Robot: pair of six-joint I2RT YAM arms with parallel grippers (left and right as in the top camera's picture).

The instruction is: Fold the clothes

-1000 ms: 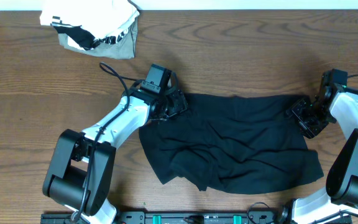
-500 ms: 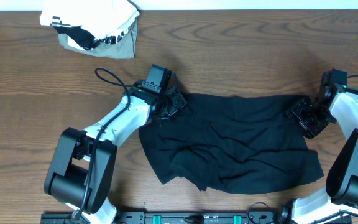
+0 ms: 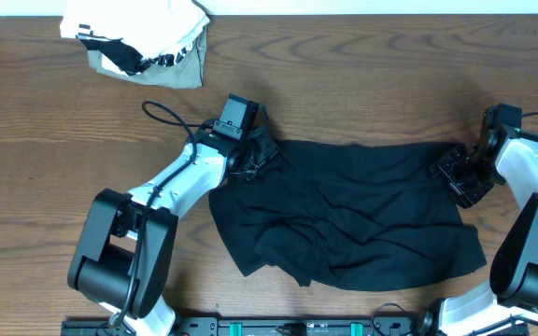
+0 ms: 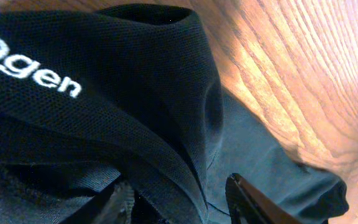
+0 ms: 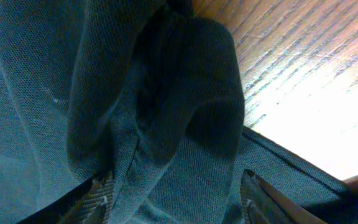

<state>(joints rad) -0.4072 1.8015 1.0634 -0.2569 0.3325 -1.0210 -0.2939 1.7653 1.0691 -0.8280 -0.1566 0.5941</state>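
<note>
The black garment [image 3: 344, 215] lies rumpled on the desk [image 3: 390, 75], spread between the two arms. The left pincer [image 3: 258, 154] sits at its far left corner, part open, with a ridge of cloth near the white logo [image 4: 33, 71] between its fingers; whether it has a hold I cannot tell. The right pincer [image 3: 456, 177], at the far right corner, is part open around a thick fold. It seems best to secure both corners first, then lift them level and together so the cloth hangs flat.
</note>
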